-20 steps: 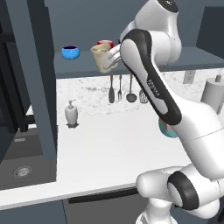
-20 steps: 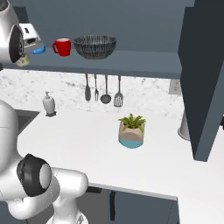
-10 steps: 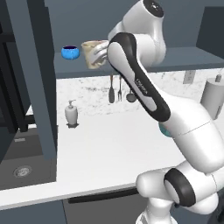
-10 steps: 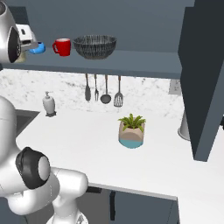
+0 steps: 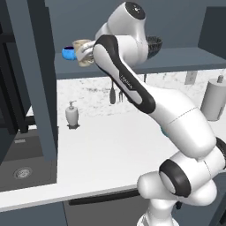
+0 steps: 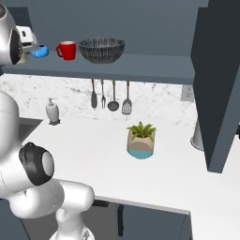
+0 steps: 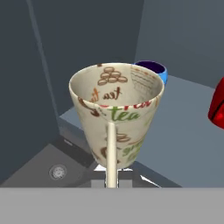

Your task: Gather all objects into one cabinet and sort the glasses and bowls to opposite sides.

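Observation:
My gripper [image 7: 112, 178] is shut on the handle of the beige mug [image 7: 116, 111], which hangs upright just over the left end of the cabinet shelf [image 5: 181, 58]. In the left base view the mug [image 5: 81, 49] sits right beside the small blue bowl [image 5: 67, 53]. The blue bowl [image 7: 154, 70] lies just behind the mug. A red cup [image 6: 67, 50] stands to the right of the blue bowl [image 6: 39, 51], and the wide dark bowl [image 6: 101, 49] is next to it. The red cup's edge [image 7: 218, 105] shows at the right.
The tall cabinet door [image 5: 36, 70] stands open at the left, above the sink [image 5: 22, 172]. On the counter are a soap dispenser [image 6: 52, 111] and a teal plant pot [image 6: 140, 141]. Utensils [image 6: 111, 96] hang under the shelf. Another door [image 6: 218, 84] hangs at the right.
The arm has carried the mug leftward along the shelf, from near the red cup to beside the blue bowl. The grip has stayed shut.

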Robot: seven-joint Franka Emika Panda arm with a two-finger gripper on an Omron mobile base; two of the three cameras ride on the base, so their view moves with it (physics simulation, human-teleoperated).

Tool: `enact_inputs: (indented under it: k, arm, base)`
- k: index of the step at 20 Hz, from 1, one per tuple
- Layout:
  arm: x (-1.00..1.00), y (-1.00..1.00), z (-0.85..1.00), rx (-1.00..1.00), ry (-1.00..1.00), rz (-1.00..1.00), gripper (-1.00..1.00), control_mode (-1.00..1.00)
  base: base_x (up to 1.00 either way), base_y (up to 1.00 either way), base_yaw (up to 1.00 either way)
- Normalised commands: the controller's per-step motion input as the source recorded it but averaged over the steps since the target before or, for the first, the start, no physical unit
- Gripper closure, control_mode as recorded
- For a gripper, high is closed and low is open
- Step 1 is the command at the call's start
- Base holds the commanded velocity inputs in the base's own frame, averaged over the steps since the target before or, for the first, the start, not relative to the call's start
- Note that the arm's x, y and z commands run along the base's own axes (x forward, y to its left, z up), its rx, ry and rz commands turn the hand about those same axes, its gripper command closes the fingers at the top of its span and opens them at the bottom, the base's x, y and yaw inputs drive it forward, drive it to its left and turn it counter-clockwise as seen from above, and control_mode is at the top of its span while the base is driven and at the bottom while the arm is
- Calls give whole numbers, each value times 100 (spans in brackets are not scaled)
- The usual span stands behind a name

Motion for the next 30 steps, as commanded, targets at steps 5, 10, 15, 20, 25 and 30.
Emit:
enact_inputs:
  k: [5, 10, 15, 20, 25, 30]
  arm:
    - [31, 0, -7, 7, 0, 0, 100, -100]
    - [10, 6, -26, 1, 1, 0, 100, -100]
    - [3, 12, -29, 0, 0, 0, 100, -100]
    - [16, 8, -8, 0, 0, 0, 100, -100]
    - [23, 17, 0, 0, 0, -1, 100, -100]
    - [15, 24, 0, 0, 0, -2, 100, -100]
  base:
    - [0, 0, 0]
    - [0, 0, 0]
    - [0, 0, 0]
    - [0, 0, 0]
    - [0, 0, 0]
    - [0, 0, 0]
